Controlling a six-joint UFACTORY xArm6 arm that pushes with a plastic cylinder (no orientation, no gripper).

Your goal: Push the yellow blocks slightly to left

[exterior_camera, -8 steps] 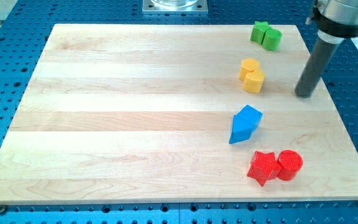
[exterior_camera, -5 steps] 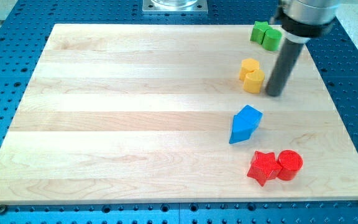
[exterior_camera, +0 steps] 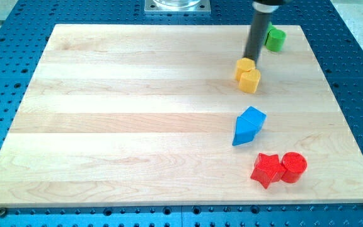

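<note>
My tip (exterior_camera: 252,61) — a dark smooth rod, no hand — touches the blocky yellow blocks (exterior_camera: 248,75) on pale wood.

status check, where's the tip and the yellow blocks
My tip at upper right edge of the two yellow blocks, apparently touching. Wooden board to their left; blue block below, off the path.

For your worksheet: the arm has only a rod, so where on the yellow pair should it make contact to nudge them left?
On the right-hand faces of the yellow blocks, coming from the view's right. My tip sits at their upper right edge; they touch, so they should slide together.
</note>
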